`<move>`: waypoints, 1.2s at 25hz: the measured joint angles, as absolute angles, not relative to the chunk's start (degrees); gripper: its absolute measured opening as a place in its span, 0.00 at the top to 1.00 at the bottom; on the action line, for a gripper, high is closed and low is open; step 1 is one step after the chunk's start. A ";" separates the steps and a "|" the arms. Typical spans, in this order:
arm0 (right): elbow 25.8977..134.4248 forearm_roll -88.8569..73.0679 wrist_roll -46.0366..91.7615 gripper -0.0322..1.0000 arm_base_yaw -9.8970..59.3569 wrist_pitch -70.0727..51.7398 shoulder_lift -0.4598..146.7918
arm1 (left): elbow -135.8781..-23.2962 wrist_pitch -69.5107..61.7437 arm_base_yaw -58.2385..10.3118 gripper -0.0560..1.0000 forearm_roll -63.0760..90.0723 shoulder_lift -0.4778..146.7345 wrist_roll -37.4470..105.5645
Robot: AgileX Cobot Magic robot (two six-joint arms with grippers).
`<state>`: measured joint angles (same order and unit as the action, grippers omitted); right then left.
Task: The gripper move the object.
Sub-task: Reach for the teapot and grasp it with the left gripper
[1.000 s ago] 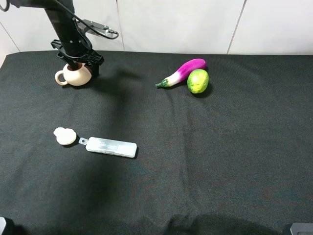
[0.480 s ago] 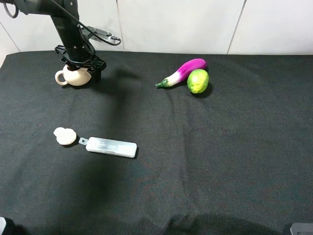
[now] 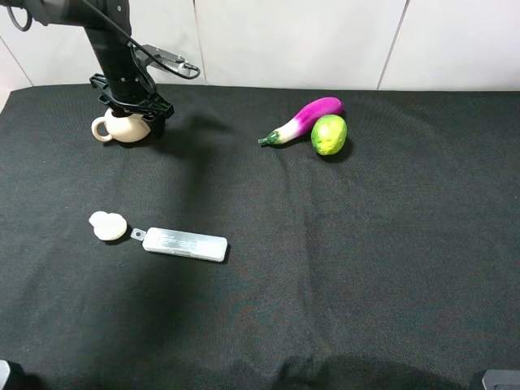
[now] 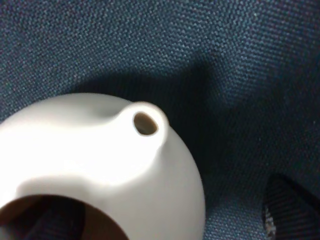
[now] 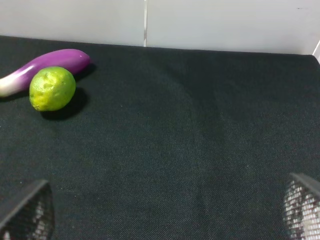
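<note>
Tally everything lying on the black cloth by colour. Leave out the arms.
Cream: 2 (teapot, knobbed lid)
White: 1 (flat case)
Purple: 1 (eggplant)
Green: 1 (round fruit)
Total: 5

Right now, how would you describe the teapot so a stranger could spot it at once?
On the black cloth, go to the far left corner, where the left gripper hangs. The teapot sits beneath it: small, round, cream, lidless, with a loop handle and short spout. The only other cream piece, a knobbed lid nearer the front beside a flat white case, has neither.
</note>
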<state>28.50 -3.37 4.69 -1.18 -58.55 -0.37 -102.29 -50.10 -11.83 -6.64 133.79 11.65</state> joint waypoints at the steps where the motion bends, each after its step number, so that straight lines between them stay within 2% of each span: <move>1: 28.50 -3.37 4.69 0.30 -1.18 -58.55 -0.37 | -102.29 -50.16 -11.83 0.23 -6.64 134.00 11.65; 20: 28.50 -3.37 4.69 0.30 -1.18 -58.55 -0.37 | -102.29 -50.25 -11.83 0.23 -6.76 135.47 11.76; 30: 28.50 -3.37 4.69 0.30 -1.18 -58.55 -0.37 | -102.29 -50.43 -11.83 0.36 -6.81 135.47 11.76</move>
